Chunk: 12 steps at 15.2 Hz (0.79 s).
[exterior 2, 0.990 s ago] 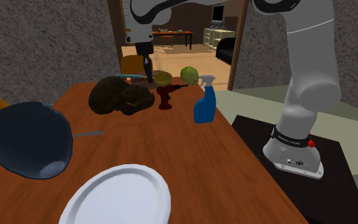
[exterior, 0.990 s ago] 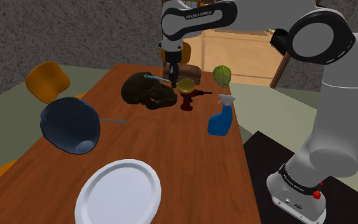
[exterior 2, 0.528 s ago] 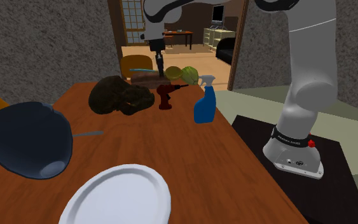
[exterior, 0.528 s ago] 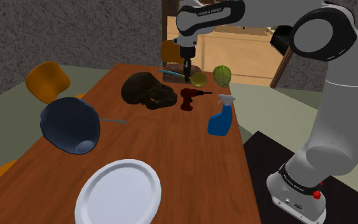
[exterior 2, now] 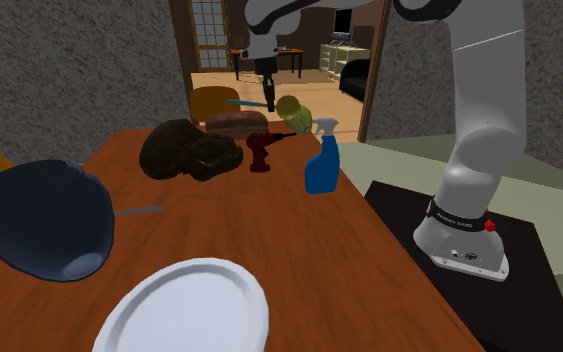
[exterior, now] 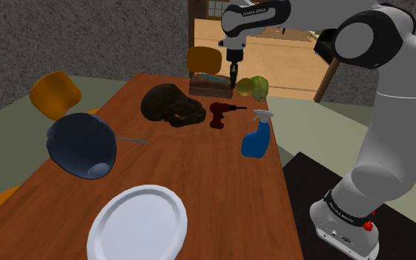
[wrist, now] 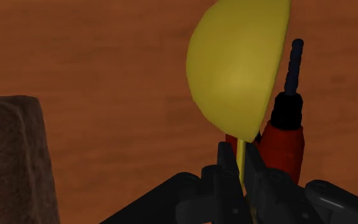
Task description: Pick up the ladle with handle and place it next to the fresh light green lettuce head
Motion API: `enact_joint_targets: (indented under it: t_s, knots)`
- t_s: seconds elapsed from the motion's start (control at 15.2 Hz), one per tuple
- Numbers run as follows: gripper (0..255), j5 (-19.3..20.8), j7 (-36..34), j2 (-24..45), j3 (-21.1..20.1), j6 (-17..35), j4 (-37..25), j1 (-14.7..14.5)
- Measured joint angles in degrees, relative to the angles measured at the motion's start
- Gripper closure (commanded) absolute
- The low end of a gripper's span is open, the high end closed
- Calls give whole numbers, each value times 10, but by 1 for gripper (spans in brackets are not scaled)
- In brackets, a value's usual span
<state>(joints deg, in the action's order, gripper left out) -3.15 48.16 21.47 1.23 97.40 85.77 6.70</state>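
- A white plate [exterior: 136,225] lies well nearer the camera than the drill [exterior: 219,114], at the close end of the wooden surface [exterior: 213,177].
- A dark blue pan [exterior: 80,144] sits nearer than the drill and far toward the shoulder view's left of it.
- A blue spray bottle [exterior: 256,134] stands upright near the drill, on the side toward the shoulder view's right.
- The red drill stands upright on the surface, with a dark brown lump [exterior: 171,105] just beside it on the shoulder view's left.
- A brown block [exterior: 210,85] rests just beyond the drill.
- The hand [wrist: 240,153] hangs above the drill's far side, its fingers [wrist: 225,168] closed on the thin handle of the ladle [wrist: 238,63].
- The ladle is off the surface; in the wrist view its yellow-green bowl hangs over the drill.
- The lettuce [exterior: 261,87] sits beyond the drill at the surface's far edge. In the shoulder view the ladle's bowl [exterior: 243,89] shows right against it; whether they touch cannot be told.
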Motion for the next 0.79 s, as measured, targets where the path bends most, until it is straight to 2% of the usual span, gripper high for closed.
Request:
enact_joint_targets:
  t_s: [0.46, 0.79]
  knots:
    - [255, 2, 76, 32, 26, -11, -40, 53]
    - [255, 2, 83, 41, 27, 15, -22, 57]
